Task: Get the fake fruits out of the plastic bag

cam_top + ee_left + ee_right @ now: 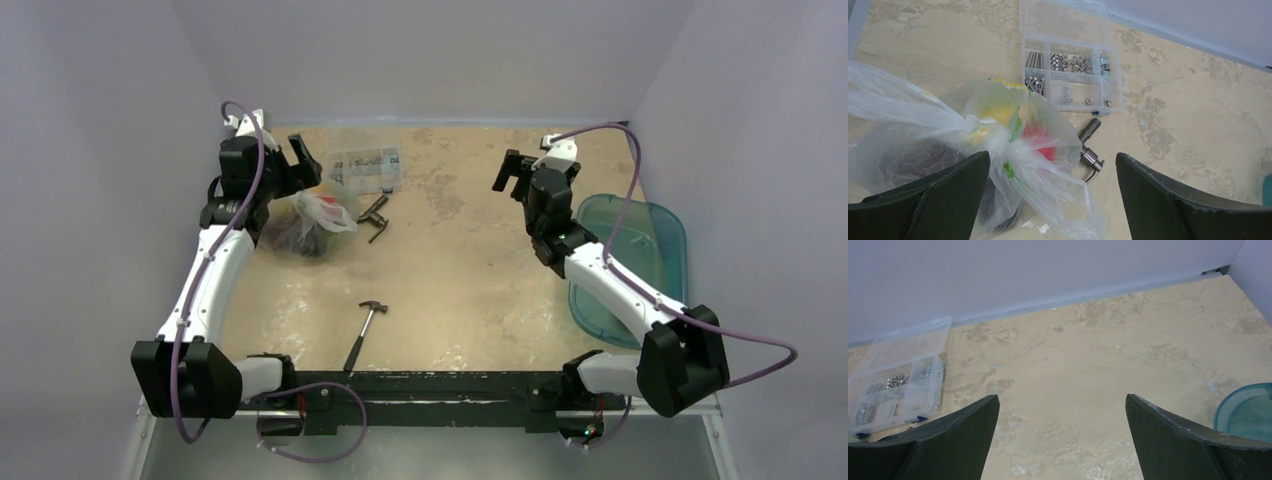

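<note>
Now | left gripper [1052,162], right gripper [1062,399] wide | parts box [1070,65], tool [1090,146] beside plastic bag [918,112]

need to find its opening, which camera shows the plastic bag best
The left wrist view: the plastic bag fills its near left, gathered at the middle, with yellow and red fake fruits showing through. The top external view shows the bag small and far off. The right wrist view misses it.

The left arm [215,270] reaches toward the far left corner of the table [470,270]. The left gripper [303,160] is wide apart. The right arm [610,285] bends by the right edge, and the right gripper [512,172] gapes wide too.
</note>
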Available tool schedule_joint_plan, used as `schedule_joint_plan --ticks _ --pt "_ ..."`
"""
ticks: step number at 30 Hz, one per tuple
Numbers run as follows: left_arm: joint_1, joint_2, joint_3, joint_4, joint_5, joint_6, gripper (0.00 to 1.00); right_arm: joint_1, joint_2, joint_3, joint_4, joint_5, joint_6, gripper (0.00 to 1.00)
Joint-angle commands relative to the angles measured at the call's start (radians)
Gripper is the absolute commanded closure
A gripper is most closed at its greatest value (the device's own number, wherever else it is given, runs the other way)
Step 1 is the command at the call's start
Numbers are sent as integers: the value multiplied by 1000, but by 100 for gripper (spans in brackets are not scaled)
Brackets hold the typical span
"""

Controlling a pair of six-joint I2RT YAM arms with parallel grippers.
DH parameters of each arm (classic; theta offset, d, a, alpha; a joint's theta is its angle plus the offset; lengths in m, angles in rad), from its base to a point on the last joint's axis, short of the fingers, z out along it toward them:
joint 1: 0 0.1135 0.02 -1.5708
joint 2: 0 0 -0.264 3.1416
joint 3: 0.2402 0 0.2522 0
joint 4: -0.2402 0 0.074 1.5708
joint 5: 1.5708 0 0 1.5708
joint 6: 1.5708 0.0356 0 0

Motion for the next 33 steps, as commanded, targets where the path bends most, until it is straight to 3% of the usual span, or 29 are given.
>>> schedule_joint_plan --ticks 1,7,10,12,14,17,22,25,28,30,33 --pt "-2 32 97 -95 -24 6 4 27 15 64 -20 39 41 1" --pt "-2 10 68 -62 18 35 4 36 27 68 -37 28 41 1" --pt "-1 -48 17 -3 23 54 0 37 -6 3 9 26 -35 1" --pt "-1 -124 -85 81 -101 26 0 36 -49 -144 119 115 -68 1" --pt "-1 -177 -171 141 -218 10 0 37 -89 -326 354 163 -162 1" --pt "-4 -159 -159 148 -161 32 0 24 -179 -479 588 74 -187 1" --pt "-8 -159 -161 122 -238 -35 0 24 -270 -432 531 -83 -136 1" --pt "-8 -182 -165 40 -425 -117 0 24 -230 -253 245 -89 63 1" --pt "-2 -121 -75 -169 -583 -230 0 25 -149 -60 7 -182 186 1" --pt "15 -60 -6 -259 -542 -242 0 24 -111 21 -71 -285 203 1" --pt "90 27 79 -320 -327 -211 0 24 -80 41 -42 -501 187 1"
